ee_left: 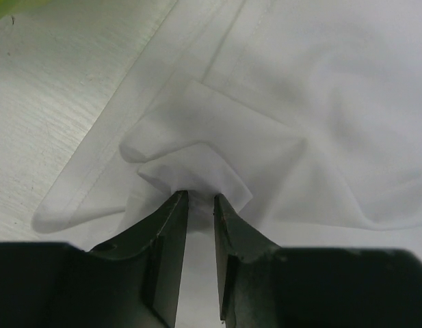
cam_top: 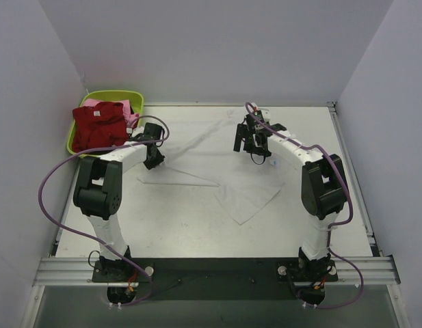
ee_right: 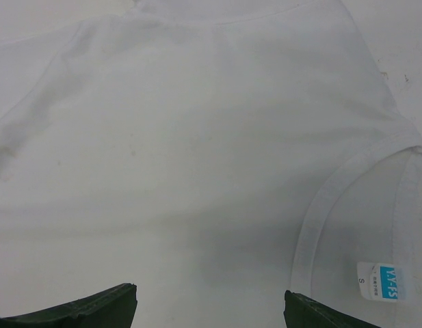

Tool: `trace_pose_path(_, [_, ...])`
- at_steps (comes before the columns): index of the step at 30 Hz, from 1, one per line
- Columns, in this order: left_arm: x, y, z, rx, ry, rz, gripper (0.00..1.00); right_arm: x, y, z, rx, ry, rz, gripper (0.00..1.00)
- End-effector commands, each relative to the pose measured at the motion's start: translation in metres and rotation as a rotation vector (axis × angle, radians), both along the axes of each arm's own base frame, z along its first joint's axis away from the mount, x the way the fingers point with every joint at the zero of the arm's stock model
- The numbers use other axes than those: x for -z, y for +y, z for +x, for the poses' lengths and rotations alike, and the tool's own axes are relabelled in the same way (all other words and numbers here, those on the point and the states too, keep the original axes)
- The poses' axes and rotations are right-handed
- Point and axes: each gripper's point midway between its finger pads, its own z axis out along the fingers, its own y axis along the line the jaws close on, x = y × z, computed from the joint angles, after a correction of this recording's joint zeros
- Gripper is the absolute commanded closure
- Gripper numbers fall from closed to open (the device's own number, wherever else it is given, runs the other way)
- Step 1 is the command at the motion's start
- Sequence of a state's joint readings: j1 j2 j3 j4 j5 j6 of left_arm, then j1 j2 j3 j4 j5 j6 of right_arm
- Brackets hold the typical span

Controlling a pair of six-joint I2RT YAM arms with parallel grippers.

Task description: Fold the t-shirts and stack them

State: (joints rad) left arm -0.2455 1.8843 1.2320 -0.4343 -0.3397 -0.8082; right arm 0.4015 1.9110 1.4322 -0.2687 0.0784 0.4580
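While the white t-shirt [cam_top: 246, 197] lies spread over the middle of the table [cam_top: 327, 143], 2 other shirts sit apart from it at the upper left of the top view. A dark red t-shirt [cam_top: 100, 126] is heaped in a lime-green basin [cam_top: 69, 140], and a pink t-shirt [cam_top: 94, 104] shows under it at the far rim. The basin stands in the corner beside the left wall. A purple cable [cam_top: 50, 188] loops out from the left arm toward that wall.

The left gripper [cam_top: 154, 158] is just right of the basin, low over the left edge of the white cloth. In the left wrist view the left gripper [ee_left: 200, 197] has its jaws nearly together, with only a narrow slit between them. A small raised fold of the white t-shirt [ee_left: 293, 89] is pinched at their tips, and creases run out from that spot. Bare table [ee_left: 46, 82] fills the upper left of this view.

The right gripper [cam_top: 255, 145] is in the upper middle of the top view, over the far part of the white shirt. In the right wrist view the right gripper [ee_right: 209, 294] has its jaws wide apart, in the 2 lower corners, and it holds nothing. Flat white cloth [ee_right: 183, 150] lies beneath them. The collar [ee_right: 319, 205] curves at the right side, and a small blue neck label [ee_right: 378, 281] is at the lower right, close to the right fingertip [ee_right: 313, 311].
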Motion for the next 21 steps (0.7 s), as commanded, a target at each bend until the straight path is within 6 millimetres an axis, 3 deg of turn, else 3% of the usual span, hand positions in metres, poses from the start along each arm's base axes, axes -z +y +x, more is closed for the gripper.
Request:
trace_pose_path(1, [-0.004,0.003,0.009,-0.016,-0.013,-0.001,0.67,-0.010,-0.001,-0.002,-0.001,-0.026,-0.013,0.12])
trace_pose_path(5, [0.000,0.005,0.008,-0.018,-0.004,0.004,0.85,-0.009,-0.002,-0.003,-0.003,-0.023,-0.014,0.12])
trace_pose_path(7, [0.002,0.005,0.008,-0.018,-0.001,0.005,1.00,-0.009,-0.001,-0.004,-0.005,-0.021,-0.012,0.12])
trace_pose_path(11, [0.001,0.005,0.006,-0.017,-0.008,0.000,1.00,-0.011,0.000,-0.006,-0.008,-0.025,-0.010,0.12])
trace_pose_path(14, [-0.016,0.001,0.005,-0.010,-0.047,-0.017,1.00,-0.016,0.000,-0.009,-0.013,-0.035,-0.013,0.13])
trace_pose_path(17, [-0.051,-0.001,0.000,-0.005,-0.122,-0.030,1.00,-0.022,0.001,-0.013,-0.020,-0.047,-0.018,0.12])
trace_pose_path(19, [-0.056,-0.001,-0.012,-0.005,-0.126,-0.033,1.00,-0.021,0.001,-0.019,-0.025,-0.045,-0.030,0.12])
trace_pose_path(20, [-0.070,-0.004,-0.017,0.002,-0.160,-0.045,1.00,-0.025,0.004,-0.023,-0.035,-0.053,-0.029,0.13])
trace_pose_path(21, [-0.067,-0.003,-0.027,0.002,-0.152,-0.041,1.00,-0.025,0.004,-0.026,-0.037,-0.052,-0.034,0.13])
